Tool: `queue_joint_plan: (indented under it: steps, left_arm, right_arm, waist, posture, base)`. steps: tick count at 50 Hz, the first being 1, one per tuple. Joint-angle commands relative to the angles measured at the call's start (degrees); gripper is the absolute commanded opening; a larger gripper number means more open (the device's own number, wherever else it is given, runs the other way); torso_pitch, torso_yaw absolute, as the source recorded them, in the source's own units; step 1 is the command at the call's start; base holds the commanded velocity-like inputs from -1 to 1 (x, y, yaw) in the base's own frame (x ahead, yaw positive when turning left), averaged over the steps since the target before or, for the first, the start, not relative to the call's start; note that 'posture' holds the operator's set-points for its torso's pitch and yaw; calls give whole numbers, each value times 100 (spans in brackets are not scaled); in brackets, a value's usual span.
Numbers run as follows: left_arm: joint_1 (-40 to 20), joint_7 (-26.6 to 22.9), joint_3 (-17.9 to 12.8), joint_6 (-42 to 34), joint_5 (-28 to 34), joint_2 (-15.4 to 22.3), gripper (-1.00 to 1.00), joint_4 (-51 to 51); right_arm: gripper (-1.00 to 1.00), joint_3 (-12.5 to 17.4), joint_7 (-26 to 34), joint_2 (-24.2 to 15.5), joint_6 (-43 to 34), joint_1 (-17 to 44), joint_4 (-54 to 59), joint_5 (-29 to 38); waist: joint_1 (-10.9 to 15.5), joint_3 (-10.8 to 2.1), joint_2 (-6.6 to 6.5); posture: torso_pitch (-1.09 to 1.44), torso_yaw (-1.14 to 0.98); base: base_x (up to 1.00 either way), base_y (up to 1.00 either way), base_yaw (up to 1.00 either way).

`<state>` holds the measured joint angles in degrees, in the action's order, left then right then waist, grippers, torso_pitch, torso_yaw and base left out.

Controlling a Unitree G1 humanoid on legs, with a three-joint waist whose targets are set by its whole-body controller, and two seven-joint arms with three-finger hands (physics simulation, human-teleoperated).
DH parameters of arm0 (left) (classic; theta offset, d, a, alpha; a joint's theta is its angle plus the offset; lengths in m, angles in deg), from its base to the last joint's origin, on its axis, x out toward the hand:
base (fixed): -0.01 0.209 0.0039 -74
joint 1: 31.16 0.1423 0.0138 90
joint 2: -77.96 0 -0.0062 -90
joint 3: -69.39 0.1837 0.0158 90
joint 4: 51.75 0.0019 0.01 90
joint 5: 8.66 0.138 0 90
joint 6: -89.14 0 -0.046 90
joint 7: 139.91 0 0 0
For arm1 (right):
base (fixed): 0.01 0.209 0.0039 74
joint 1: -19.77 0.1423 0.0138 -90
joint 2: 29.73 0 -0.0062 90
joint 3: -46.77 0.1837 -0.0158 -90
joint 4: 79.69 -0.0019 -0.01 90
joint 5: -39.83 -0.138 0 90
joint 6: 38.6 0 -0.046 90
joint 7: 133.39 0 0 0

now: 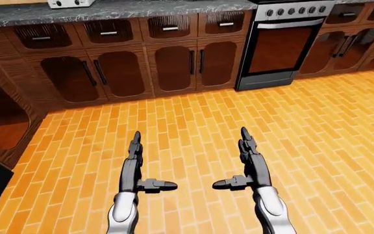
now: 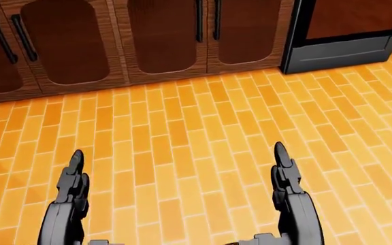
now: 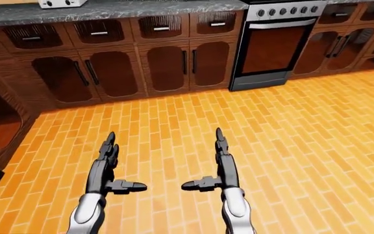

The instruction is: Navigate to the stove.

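The stove (image 1: pixel 281 44) stands at the top right of the left-eye view, a steel oven with a dark glass door and a row of knobs (image 1: pixel 297 10) on top. Its lower edge shows at the top right of the head view (image 2: pixel 342 48). My left hand (image 1: pixel 135 163) and right hand (image 1: pixel 246 158) reach out over the orange brick floor, fingers straight and open, thumbs pointing inward, holding nothing. Both hands are well short of the stove.
Dark wood cabinets (image 1: pixel 141 63) with drawers run along the top under a grey stone counter (image 1: pixel 109 9). A white appliance (image 1: pixel 70 3) sits on the counter at the top left. More cabinets (image 1: pixel 353 41) stand right of the stove. A cabinet side (image 1: pixel 2 122) juts in at left.
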<state>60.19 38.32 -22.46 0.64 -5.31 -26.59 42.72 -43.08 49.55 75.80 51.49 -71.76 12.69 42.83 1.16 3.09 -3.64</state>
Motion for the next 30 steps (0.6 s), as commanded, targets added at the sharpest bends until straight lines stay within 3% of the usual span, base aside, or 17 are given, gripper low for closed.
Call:
queue_joint_plan:
  steps: [1, 2, 5, 6, 9, 10, 11, 12, 13, 14, 17, 19, 25, 27, 28, 30]
  left_arm:
    - [-71, -3, 19, 144, -4, -15, 100, -186]
    - [-71, -3, 17, 148, -4, -15, 100, -181]
    - [-80, -2, 15, 151, -3, -15, 100, -166]
    - [-85, -4, 14, 162, -4, -13, 100, -149]
    - [-102, 2, 8, 183, -5, -13, 100, -108]
    - [-105, 1, 7, 186, -6, -12, 100, -104]
    - [-97, 3, 9, 168, -5, -14, 100, -129]
    - [-97, 2, 8, 156, -8, -14, 100, -142]
    - [-96, 2, 9, 147, -7, -14, 100, -151]
    - [-93, 4, 12, 143, -4, -15, 100, -159]
    - [-78, 2, 16, 130, -2, -16, 100, -188]
    - [-71, -1, 15, 115, -5, -15, 100, -212]
    - [-61, -8, 18, 118, 1, -14, 100, -221]
    - [-73, -8, 14, 133, 0, -13, 100, -194]
    - [-73, -9, 14, 134, 3, -12, 100, -194]
    - [-73, -9, 13, 131, 1, -13, 100, -194]
  right_arm:
    - [100, 26, -12, -33, 171, 62, -181, -7]
    - [100, 21, -14, -30, 146, 51, -217, -5]
    - [100, 24, -23, -29, 164, 71, -172, -1]
    - [100, 23, -26, -29, 175, 78, -154, 3]
    - [100, 30, -26, -33, 199, 90, -114, 0]
    - [100, 30, -28, -33, 197, 93, -112, 3]
    - [100, 33, -27, -35, 203, 98, -98, 1]
    - [100, 32, -30, -33, 201, 99, -99, 3]
    - [100, 31, -31, -33, 198, 98, -103, 5]
    - [100, 34, -30, -34, 203, 102, -93, 1]
    - [100, 32, -26, -35, 200, 95, -103, 1]
    - [100, 31, -25, -35, 191, 86, -121, 1]
    - [100, 14, -16, -30, 146, 57, -197, 6]
    - [100, 10, -18, -28, 146, 58, -198, 14]
    - [100, 12, -17, -29, 154, 61, -187, 13]
    - [100, 12, -16, -29, 161, 66, -174, 14]
  waist:
    - [51, -76, 57]
    - [7, -131, -20]
    - [20, -229, -34]
    - [26, -219, 16]
    - [42, -143, 291]
    - [23, -173, 443]
    - [-3, -268, 739]
    - [-15, -368, 853]
    - [-91, -218, 696]
    - [-75, -170, 680]
    - [-80, -186, 491]
    - [-73, -124, 380]
    - [-45, -93, 132]
    - [-26, -155, -61]
    - [67, -135, 70]
    - [15, -141, 22]
  posture:
    - [0, 0]
    - [0, 0]
    - [0, 0]
    - [0, 0]
    - [0, 0]
    - [0, 0]
    - [0, 0]
    - [0, 0]
    - [0, 0]
    - [0, 0]
    - [0, 0]
    - [0, 0]
    - [0, 0]
    - [0, 0]
    - [0, 0]
    - [0, 0]
  base:
    - [2, -66, 0]
    - [2, -65, 0]
    - [2, -66, 0]
    - [1, -66, 0]
    - [1, -64, 0]
    - [0, -65, 0]
    - [0, -66, 0]
    - [0, -65, 0]
    - [0, -64, 0]
    - [0, -65, 0]
    - [0, -64, 0]
    - [0, -64, 0]
    - [0, -64, 0]
    - [0, -64, 0]
    - [0, -66, 0]
    - [0, -64, 0]
